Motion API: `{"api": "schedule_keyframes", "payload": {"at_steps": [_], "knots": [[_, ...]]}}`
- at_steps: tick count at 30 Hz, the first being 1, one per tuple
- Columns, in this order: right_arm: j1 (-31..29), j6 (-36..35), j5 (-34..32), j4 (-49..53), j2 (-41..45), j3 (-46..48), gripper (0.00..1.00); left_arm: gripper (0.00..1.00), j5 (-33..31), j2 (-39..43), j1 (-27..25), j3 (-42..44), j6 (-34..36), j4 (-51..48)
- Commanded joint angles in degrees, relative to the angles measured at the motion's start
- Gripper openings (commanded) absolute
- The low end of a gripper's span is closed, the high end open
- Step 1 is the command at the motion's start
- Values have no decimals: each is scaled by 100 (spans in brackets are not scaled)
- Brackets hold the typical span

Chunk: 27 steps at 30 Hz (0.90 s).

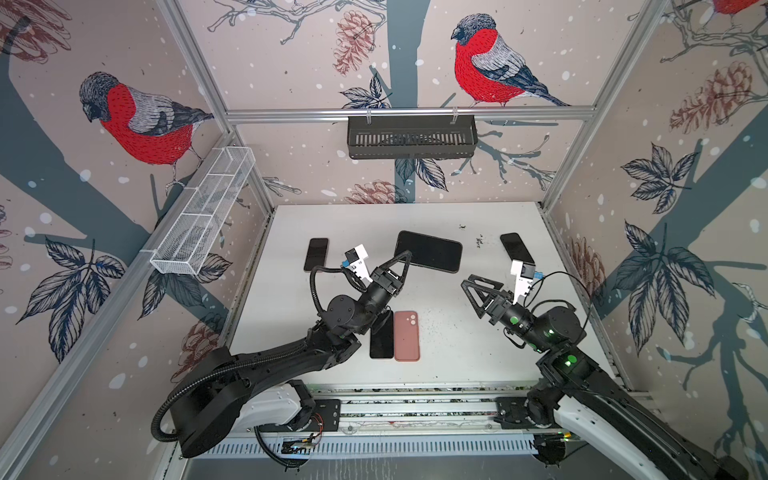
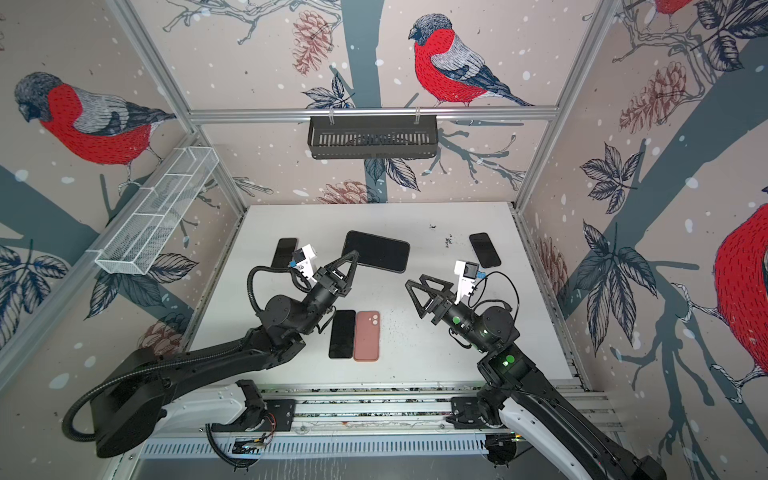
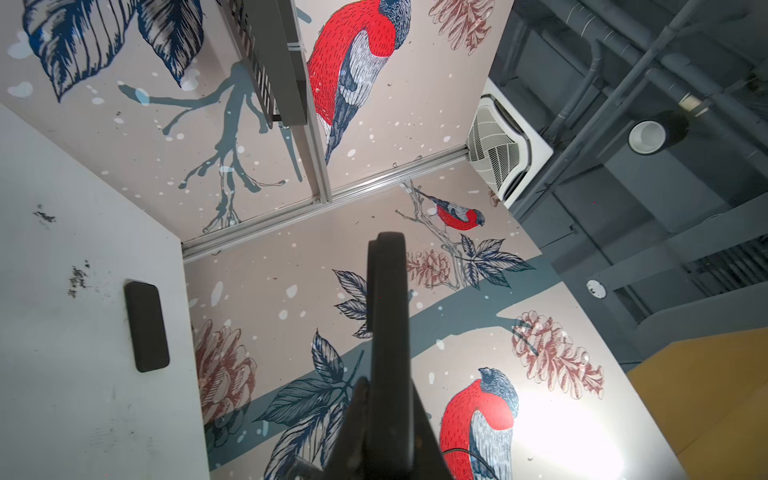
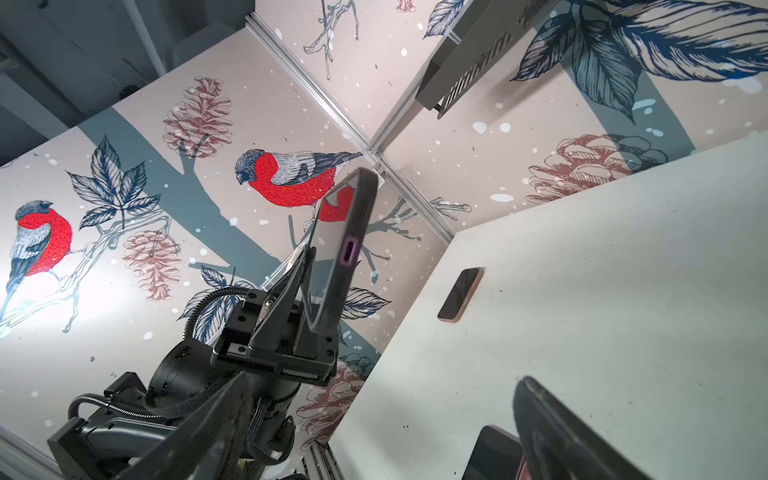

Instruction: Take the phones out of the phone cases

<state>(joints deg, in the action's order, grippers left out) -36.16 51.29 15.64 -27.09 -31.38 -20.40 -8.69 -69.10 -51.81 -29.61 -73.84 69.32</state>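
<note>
— Starting at the left fingers (image 1: 405, 257): what is gripped?

— They are pressed shut on one end of the dark phone case (image 4: 357, 224). The phone (image 1: 428, 251) is seated inside it, its glossy screen ringed by the case rim. The pair is held tilted and lifted clear of the white surface (image 1: 449, 332), over its far middle.

— And the right fingers (image 1: 476, 289)?

— They are spread wide, with nothing between them. They are hung to the right of the held case, apart from it.

— What is laid out around them?

— A pink case (image 1: 406, 336) is seen lying back up near the front. A black phone (image 1: 381, 338) is set just beside it, partly covered by the left arm (image 1: 291, 353). A dark phone (image 1: 316, 254) is laid at the far left, and a second dark phone (image 1: 517, 248) at the far right.
</note>
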Motion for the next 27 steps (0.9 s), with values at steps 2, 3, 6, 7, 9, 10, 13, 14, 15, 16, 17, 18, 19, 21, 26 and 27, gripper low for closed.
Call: {"api": "schedule_keyframes", "payload": {"at_steps": [2, 3, 6, 7, 9, 10, 13, 14, 15, 16, 17, 18, 19, 21, 26, 27], "knots": [[85, 483, 291, -919, -120, 127, 99, 0, -248, -200, -81, 45, -396, 1407], [113, 576, 379, -1135, -161, 183, 100, 0, -243, -226, -96, 55, -405, 1440], [135, 797, 576, -1724, -164, 319, 100, 0, -395, -191, -173, 120, -398, 1339], [128, 845, 614, -1837, -154, 351, 100, 0, -446, -167, -193, 158, -364, 1321], [127, 904, 640, -1873, -126, 379, 99, 0, -516, -143, -210, 213, -334, 1334], [127, 915, 650, -1871, -121, 371, 99, 0, -516, -147, -226, 220, -333, 1338], [127, 1008, 685, -2023, -181, 396, 97, 0, -480, -204, -265, 216, -346, 1382], [127, 1044, 711, -2108, -233, 399, 95, 0, -480, -226, -287, 215, -335, 1392], [127, 1049, 736, -2145, -286, 381, 93, 0, -484, -243, -302, 216, -336, 1393], [127, 1085, 771, -2194, -346, 362, 90, 0, -504, -259, -325, 210, -341, 1383], [127, 1102, 799, -2246, -410, 346, 87, 0, -512, -268, -352, 200, -341, 1374], [127, 1117, 817, -2277, -459, 328, 85, 0, -508, -278, -369, 200, -345, 1350], [120, 1133, 833, -2335, -515, 318, 80, 0, -503, -299, -393, 192, -348, 1340], [123, 1174, 880, -2453, -586, 311, 73, 0, -526, -315, -439, 207, -338, 1354], [96, 1193, 923, -2541, -603, 331, 57, 0, -590, -365, -483, 224, -324, 1404], [103, 1198, 932, -2534, -606, 342, 55, 0, -578, -386, -488, 216, -324, 1413]]}}
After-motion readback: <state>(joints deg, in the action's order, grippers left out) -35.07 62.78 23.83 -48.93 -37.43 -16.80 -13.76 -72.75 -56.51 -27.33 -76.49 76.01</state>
